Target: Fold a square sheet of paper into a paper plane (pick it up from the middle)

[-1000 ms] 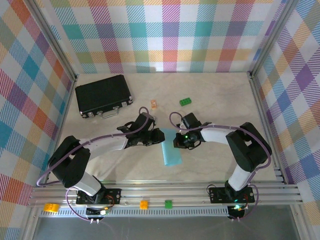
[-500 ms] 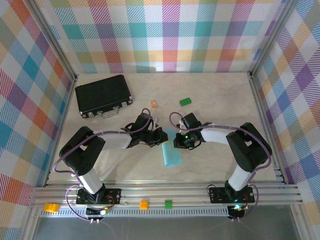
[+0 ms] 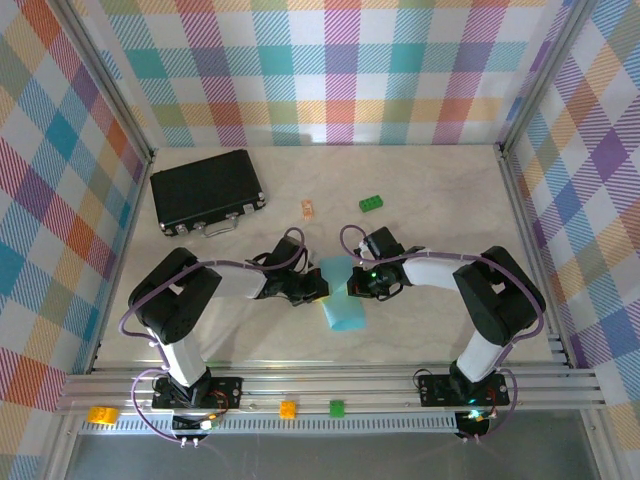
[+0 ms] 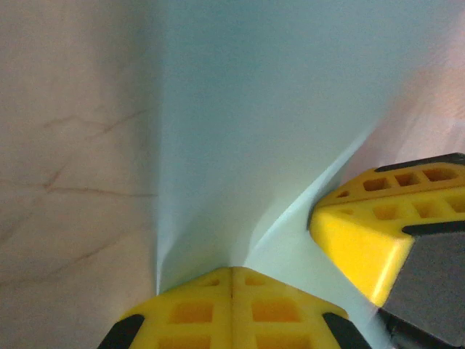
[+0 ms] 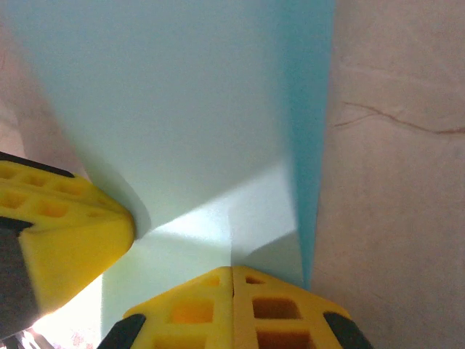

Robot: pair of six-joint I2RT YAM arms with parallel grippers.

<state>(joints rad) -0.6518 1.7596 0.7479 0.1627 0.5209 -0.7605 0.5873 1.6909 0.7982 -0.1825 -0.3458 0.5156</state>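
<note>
Gripping: the left gripper (image 4: pixel 232 283) has its two yellow fingers pressed flat together on a pinched edge of the light blue paper (image 3: pixel 343 308). The right gripper (image 5: pixel 232 283) is closed the same way on the opposite edge.
Claw build: blunt, wedge-shaped yellow plastic tips moulded with square pockets, set on black bodies.
Claw spacing: the two face each other close across the paper. In each wrist view the other arm's yellow finger (image 4: pixel 356 240) sits on the paper just beside the camera's own.
Paper place: middle of the worktop (image 3: pixel 440 200), a little nearer its near edge, held between the two grippers.
Paper axis: the long axis runs from the far edge towards the near edge, and the near end leans slightly right. The far end is narrower and the near end broader.
Paper surface: thin, matte and unmarked. Soft creases fan out from each pinch, and one long side shows a deeper cyan band in the right wrist view.
Worktop: pale, stone-patterned, with fine brown veins.
Far-left corner: a black case (image 3: pixel 208 190), hard and rectangular, with metal latches and a handle along its near side.
Far side: a green brick (image 3: pixel 371 203), studded, right of centre. A small orange piece (image 3: pixel 308 209) lies between it and the case.
</note>
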